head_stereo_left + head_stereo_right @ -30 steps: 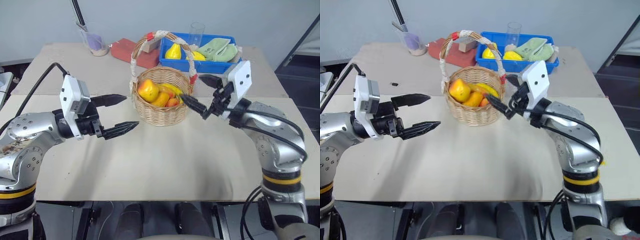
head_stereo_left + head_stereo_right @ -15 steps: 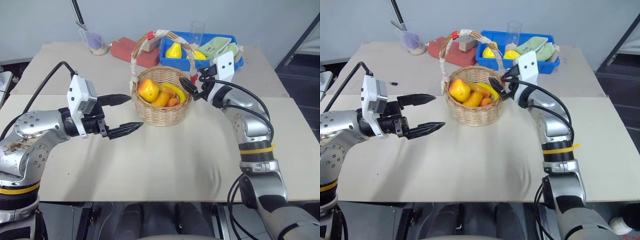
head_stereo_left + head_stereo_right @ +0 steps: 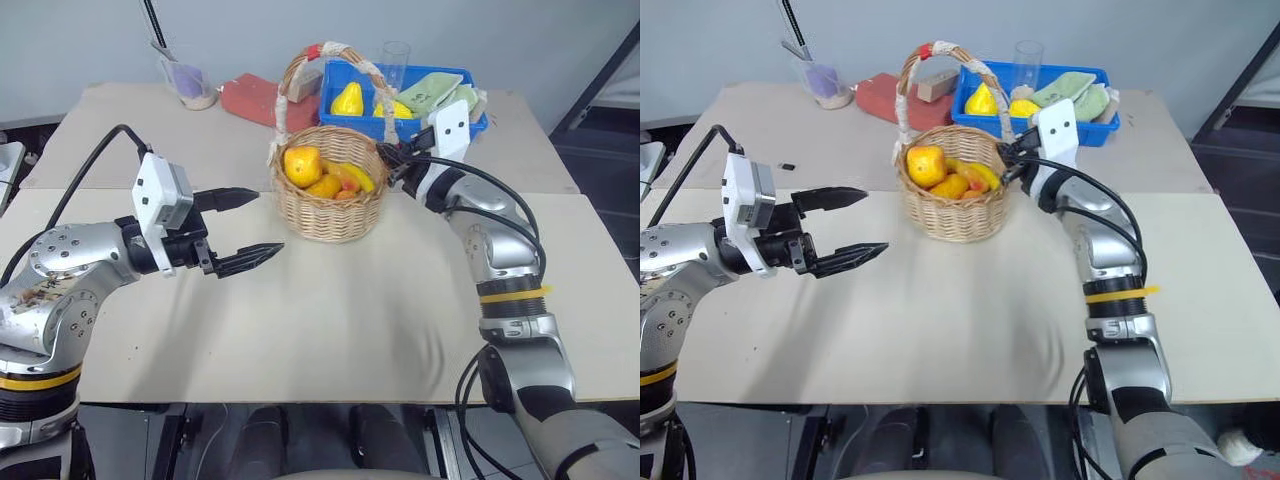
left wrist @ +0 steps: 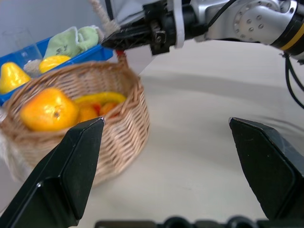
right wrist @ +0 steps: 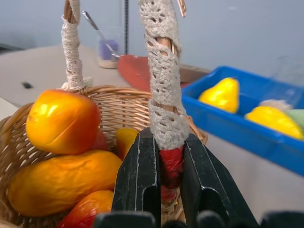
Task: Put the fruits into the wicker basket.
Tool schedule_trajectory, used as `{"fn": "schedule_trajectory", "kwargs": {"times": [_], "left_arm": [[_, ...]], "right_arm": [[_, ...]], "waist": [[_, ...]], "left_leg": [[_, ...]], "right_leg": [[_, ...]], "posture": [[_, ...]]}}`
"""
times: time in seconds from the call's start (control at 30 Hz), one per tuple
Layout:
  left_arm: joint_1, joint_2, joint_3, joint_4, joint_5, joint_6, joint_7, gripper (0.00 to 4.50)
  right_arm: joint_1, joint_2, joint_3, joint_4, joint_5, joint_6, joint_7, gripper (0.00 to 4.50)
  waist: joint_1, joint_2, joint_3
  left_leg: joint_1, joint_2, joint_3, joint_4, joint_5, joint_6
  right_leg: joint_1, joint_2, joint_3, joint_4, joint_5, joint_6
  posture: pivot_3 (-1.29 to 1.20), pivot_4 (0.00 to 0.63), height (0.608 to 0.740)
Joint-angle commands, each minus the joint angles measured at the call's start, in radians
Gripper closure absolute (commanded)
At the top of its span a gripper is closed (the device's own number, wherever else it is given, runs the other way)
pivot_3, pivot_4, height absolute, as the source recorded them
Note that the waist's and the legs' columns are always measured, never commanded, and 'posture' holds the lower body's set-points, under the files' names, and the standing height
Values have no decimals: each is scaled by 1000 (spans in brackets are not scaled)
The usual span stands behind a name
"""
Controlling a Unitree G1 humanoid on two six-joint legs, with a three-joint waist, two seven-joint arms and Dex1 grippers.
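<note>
Bright, even light; soft shadows

This looks like a robot test room or lab rather than a home. Two plain beige surfaces (image 3: pixel 300 320) are pushed together in front of a bare grey-blue wall (image 3: pixel 500 40). Props are set out along the far side: a blue plastic bin (image 3: pixel 400 110) with toy fruit and green cloths, a clear cup (image 3: pixel 185 80) holding a utensil, a red cloth (image 3: pixel 250 98). A black cable (image 3: pixel 85 170) trails loose.

Silver-jointed arms; yellow-black bands; black cables; white wrist blocks.
</note>
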Motion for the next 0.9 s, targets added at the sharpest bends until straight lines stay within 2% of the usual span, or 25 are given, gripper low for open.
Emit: {"fn": "schedule_trajectory", "kwargs": {"times": [0.03,0.23,0.47,0.5,0.7,0.83,0.9], "left_arm": [[-11,-8,4,-9,8,-32,4,0],[-25,-26,-10,6,23,-42,3,0],[-42,-26,-17,30,30,-49,-4,0],[-41,-25,-16,31,31,-49,-4,0],[-17,-14,0,28,48,-45,15,0],[53,11,45,19,94,-50,51,0],[109,31,72,10,121,-55,65,0]], "right_arm": [[7,-75,-102,-43,-16,-103,-36,4330],[39,-170,-163,74,-64,-226,-82,4330],[54,-171,-189,127,-13,-154,-57,4330],[56,-171,-191,122,-7,-147,-55,3311],[101,-209,-198,19,41,-64,13,1250],[193,-301,-196,-123,57,38,95,14],[240,-352,-201,-183,72,85,137,14]], "waist": [[6,0,0],[13,0,0],[-8,0,0],[-9,0,0],[-8,0,0],[-2,0,0],[2,0,0]], "left_leg": [[-1,0,0,0,0,0],[-1,0,1,0,0,0],[0,0,2,0,0,0],[0,0,2,0,0,0],[0,0,1,0,0,0],[0,0,1,0,0,0],[0,0,1,0,0,0]], "right_leg": [[0,0,0,0,0,0],[0,0,0,-2,0,0],[0,0,2,-1,0,0],[0,0,2,-1,0,0],[0,0,2,-1,0,0],[0,0,2,-2,0,0],[0,0,2,-2,0,0]], "posture": [[0,150,740],[0,150,740],[0,150,740],[0,150,740],[0,150,740],[0,150,740],[0,150,740]]}}
